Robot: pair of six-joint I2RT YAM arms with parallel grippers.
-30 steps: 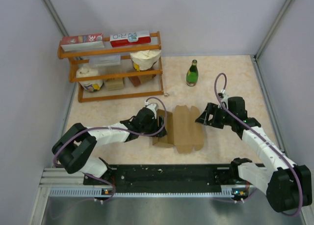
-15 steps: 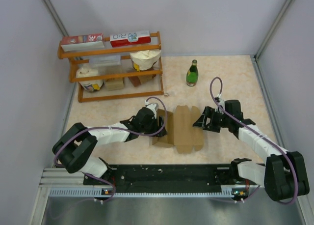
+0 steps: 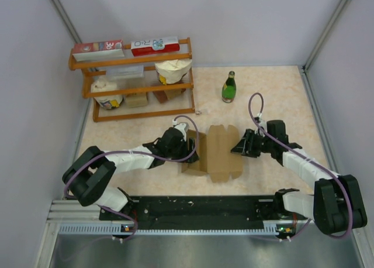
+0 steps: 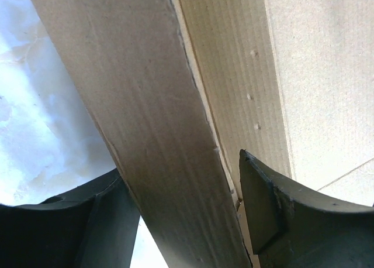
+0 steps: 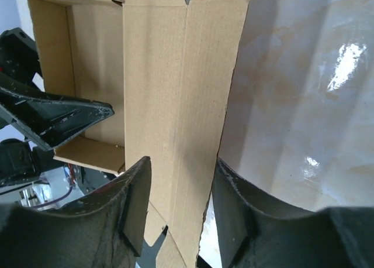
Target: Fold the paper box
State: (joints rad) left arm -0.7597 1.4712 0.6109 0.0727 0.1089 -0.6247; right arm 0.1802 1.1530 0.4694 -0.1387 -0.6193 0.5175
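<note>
Bases of both arms sit on a long black metal rail [image 3: 198, 210] at the near edge of the beige marbled tabletop [image 3: 274, 104]. Just beyond, in the middle of the tabletop, lies the plain brown cardboard paper box [image 3: 217, 154], a die-cut sheet only partly folded: its left side wall stands up while the middle panel and right flap lie nearly flat.

The left pincer [image 3: 190, 146] meets the box from the left. In its wrist view the raised wall runs between the two dark fingers [image 4: 274, 215], and they are wide open, so it is not gripping that wall.

The right pincer [image 3: 238, 146] sits at the box's right edge, its jaws about half apart with the right flap passing between them. I cannot tell whether the pads grip the cardboard.

The step in hand looks like taking the right flap while the left pincer is open around the left wall. Next, the right pincer likely needs a firm hold, then a lift along the crease, with the left side kept steady.

Farther off stand an orange wooden shelf rack [image 3: 137, 92] at far left and a green glass bottle [image 3: 229, 88].
</note>
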